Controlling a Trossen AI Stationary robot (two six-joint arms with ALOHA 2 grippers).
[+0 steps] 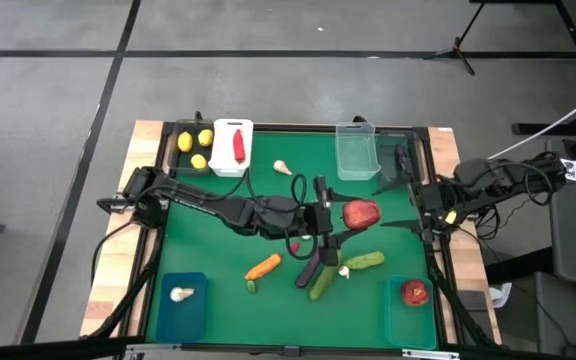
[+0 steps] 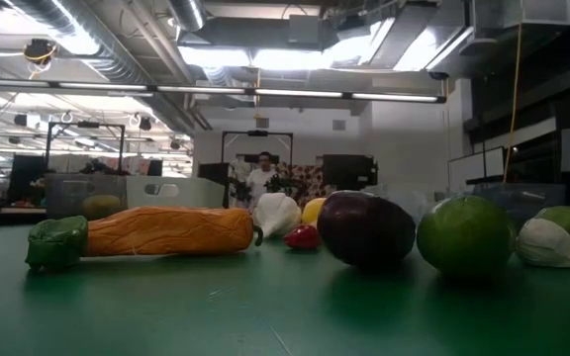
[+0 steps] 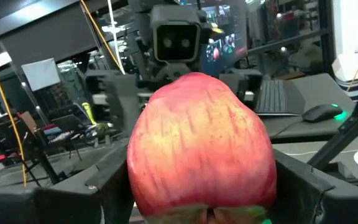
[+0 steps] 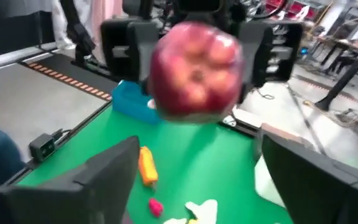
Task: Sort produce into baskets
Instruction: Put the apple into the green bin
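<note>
The left gripper [image 1: 340, 213] clamps a red fruit [image 1: 361, 212] at frame centre; the right gripper [image 1: 400, 205], beside it, stands wide.

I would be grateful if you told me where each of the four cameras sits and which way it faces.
High: overhead, straight down on the green table; both arms show.
Low: at tabletop height, level across the carrot into the room; no arm shows.
Left wrist: faces the red apple held by the left gripper.
Right wrist: past the open right gripper.
Both wrist views share that apple.
</note>
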